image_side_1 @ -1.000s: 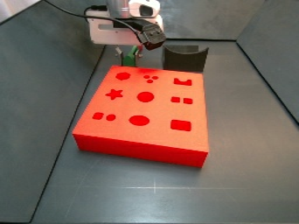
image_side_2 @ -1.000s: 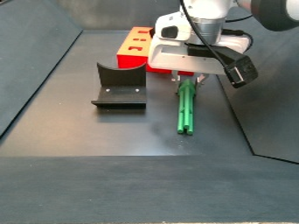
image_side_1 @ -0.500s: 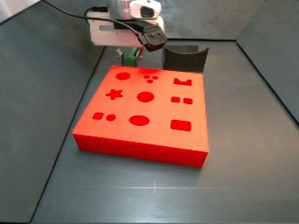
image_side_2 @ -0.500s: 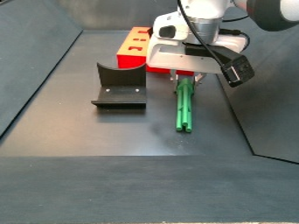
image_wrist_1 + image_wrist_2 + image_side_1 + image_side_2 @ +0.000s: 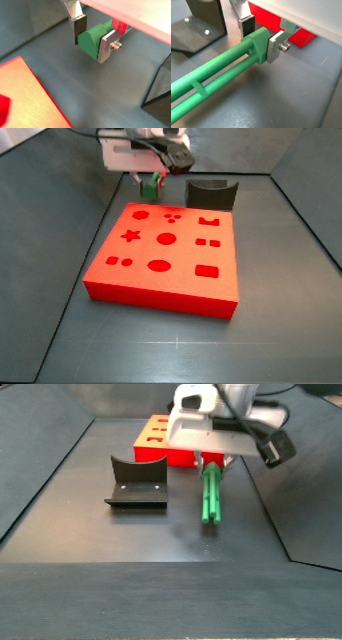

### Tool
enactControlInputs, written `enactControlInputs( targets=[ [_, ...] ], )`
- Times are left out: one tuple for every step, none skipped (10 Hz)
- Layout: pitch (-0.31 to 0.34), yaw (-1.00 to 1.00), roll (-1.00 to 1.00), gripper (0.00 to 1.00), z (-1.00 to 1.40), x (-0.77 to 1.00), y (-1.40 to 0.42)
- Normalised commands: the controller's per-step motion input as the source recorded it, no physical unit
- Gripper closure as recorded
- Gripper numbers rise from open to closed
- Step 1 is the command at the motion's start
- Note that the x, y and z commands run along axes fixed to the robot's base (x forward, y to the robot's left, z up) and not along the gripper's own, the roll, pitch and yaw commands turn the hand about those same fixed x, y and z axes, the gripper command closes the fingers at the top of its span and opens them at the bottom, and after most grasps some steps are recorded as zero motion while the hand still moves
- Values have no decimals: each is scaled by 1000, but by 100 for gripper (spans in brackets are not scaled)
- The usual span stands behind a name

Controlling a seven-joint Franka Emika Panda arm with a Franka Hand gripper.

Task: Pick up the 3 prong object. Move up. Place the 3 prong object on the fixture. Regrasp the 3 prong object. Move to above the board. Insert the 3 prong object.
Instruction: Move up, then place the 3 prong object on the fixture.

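My gripper (image 5: 260,40) is shut on the wide end of the green 3 prong object (image 5: 218,75), whose long rods stretch away from the fingers (image 5: 274,47). In a wrist view the green block end (image 5: 92,40) sits clamped between the two silver plates. In a side view the piece (image 5: 211,494) hangs from the gripper (image 5: 214,462), lifted off the floor beside the red board (image 5: 155,439). In a side view the gripper (image 5: 150,176) is behind the board (image 5: 167,258). The dark fixture (image 5: 135,482) stands apart from the piece, off to one side.
Dark walls enclose the grey floor (image 5: 147,544) in both side views. The fixture (image 5: 211,194) stands just behind the board's far edge. The board's cutouts (image 5: 160,265) face up. A corner of the board (image 5: 20,95) shows in a wrist view.
The gripper has risen with the 3 prong object in its grasp; the piece has lifted from the floor. Board and fixture have not moved.
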Motion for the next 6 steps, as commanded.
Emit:
enactControlInputs(
  targets=[
    [17, -30, -27, 100, 345, -34, -2],
    [21, -25, -34, 100, 244, -26, -2],
    [0, 0, 0, 100, 1000, 0, 0],
    [-3, 5, -3, 100, 1000, 4, 1],
    [25, 7, -12, 100, 1000, -11, -3],
    [26, 10, -20, 100, 1000, -15, -5]
  ],
)
